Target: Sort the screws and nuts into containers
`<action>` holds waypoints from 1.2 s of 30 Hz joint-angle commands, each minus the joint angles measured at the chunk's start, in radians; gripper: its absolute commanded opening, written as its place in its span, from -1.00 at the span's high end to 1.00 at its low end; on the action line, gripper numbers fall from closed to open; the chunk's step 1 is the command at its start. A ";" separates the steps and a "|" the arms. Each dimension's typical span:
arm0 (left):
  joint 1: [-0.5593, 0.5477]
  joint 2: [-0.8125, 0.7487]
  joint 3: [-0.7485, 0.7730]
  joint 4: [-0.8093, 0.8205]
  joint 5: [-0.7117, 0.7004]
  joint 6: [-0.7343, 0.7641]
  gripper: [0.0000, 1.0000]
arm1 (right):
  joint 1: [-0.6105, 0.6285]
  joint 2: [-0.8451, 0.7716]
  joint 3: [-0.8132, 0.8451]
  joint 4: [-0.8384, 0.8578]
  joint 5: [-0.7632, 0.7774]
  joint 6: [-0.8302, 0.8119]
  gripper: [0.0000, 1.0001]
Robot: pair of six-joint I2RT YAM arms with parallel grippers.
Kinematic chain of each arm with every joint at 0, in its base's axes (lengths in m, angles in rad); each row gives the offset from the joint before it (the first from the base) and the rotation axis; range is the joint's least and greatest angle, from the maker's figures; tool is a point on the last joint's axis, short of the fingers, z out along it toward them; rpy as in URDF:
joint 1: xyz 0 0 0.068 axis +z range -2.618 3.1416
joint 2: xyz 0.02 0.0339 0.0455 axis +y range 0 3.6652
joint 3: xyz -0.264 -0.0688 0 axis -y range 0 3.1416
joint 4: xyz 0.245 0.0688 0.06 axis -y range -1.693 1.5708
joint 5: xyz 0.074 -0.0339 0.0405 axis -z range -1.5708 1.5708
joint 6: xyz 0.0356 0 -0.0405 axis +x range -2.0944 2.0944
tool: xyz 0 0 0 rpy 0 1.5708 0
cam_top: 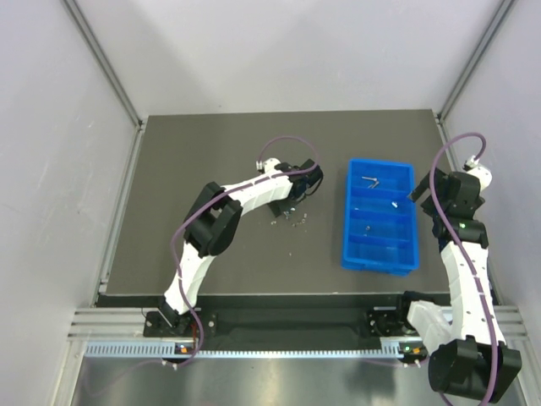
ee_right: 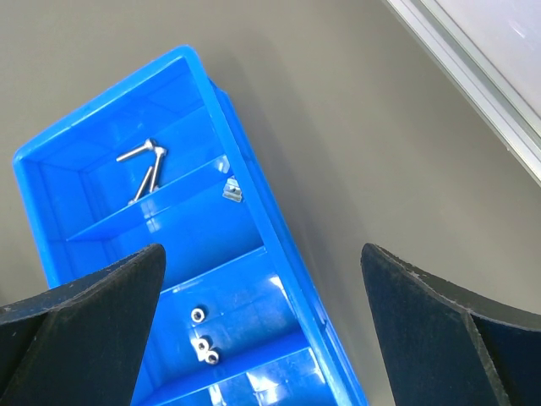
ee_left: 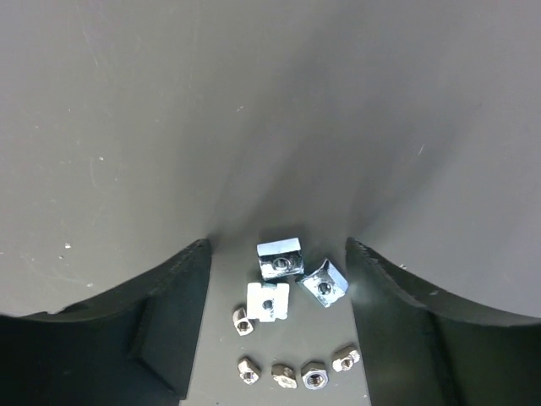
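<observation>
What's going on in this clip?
The left gripper, open, hovers over a loose cluster of silvery metal nuts on the dark table: three square ones and five smaller ones. The right gripper, open and empty, hangs above the bright blue four-compartment plastic tray, which holds three thin screws in its end compartment, one square nut in the next and a few small nuts in the third. Sorting is partway done.

White-and-black arms [cam_top: 245, 193], purple cables [cam_top: 176, 241]
</observation>
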 commanded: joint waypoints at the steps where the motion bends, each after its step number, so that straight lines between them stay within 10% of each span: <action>1: -0.004 0.018 0.025 -0.034 0.003 -0.049 -0.35 | 0.007 -0.002 0.004 0.024 0.012 -0.015 -0.99; 13: -0.007 0.046 0.039 -0.049 0.033 -0.044 0.08 | 0.009 -0.011 0.010 0.017 0.023 -0.014 -0.99; 36: -0.013 0.127 0.083 -0.126 0.073 -0.001 0.21 | 0.009 -0.074 -0.009 -0.011 0.050 -0.008 -0.99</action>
